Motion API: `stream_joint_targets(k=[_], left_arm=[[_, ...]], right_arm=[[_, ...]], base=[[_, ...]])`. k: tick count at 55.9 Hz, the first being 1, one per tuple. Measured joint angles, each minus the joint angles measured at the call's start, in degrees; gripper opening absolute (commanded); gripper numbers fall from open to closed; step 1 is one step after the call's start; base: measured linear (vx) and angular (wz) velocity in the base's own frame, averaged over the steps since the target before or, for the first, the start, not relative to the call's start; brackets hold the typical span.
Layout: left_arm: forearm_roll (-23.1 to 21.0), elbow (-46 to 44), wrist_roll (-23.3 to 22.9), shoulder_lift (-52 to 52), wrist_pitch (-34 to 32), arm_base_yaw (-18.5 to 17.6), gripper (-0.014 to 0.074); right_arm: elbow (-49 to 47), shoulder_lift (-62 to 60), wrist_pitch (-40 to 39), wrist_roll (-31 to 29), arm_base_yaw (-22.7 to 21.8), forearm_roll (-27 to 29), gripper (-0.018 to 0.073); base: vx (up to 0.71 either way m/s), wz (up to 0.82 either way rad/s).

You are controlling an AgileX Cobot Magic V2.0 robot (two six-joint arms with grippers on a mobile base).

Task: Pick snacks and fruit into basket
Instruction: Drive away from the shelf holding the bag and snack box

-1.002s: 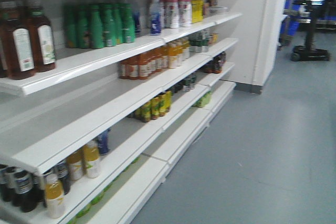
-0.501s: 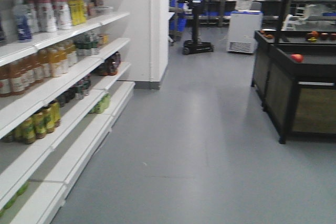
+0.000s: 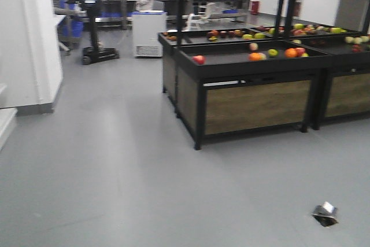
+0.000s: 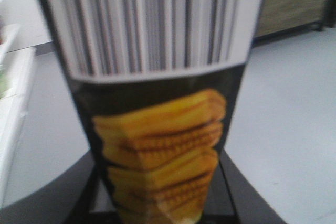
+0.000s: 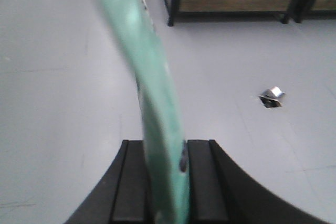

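Teal pouch (image 5: 152, 93) pinched edge-on in right gripper (image 5: 168, 182), blurry | left gripper (image 4: 157, 211) clamped on dark biscuit pouch (image 4: 157, 129), top cut off, lettering unreadable | fruit (image 3: 254, 56) sits on black bench (image 3: 254, 105) across the floor (image 3: 115, 160)

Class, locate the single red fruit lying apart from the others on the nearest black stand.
In the front view, the red fruit lies near the left front corner of the black stand, left of an orange fruit.

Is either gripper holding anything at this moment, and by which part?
Both. The left gripper pinches a dark pouch by the end farthest from the wrist camera; the right gripper pinches a teal pouch, seen edge-on, likewise by its far end.
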Motion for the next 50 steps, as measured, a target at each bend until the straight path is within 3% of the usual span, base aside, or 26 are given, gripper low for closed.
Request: stream_joint_targets(k=[50], left_arm=[[0.0, 0.0, 0.0, 0.0, 0.4, 0.0, 0.0127]], right_arm=[[0.0, 0.0, 0.0, 0.0, 0.0, 0.0, -0.0009]], base=[[0.35, -0.78]])
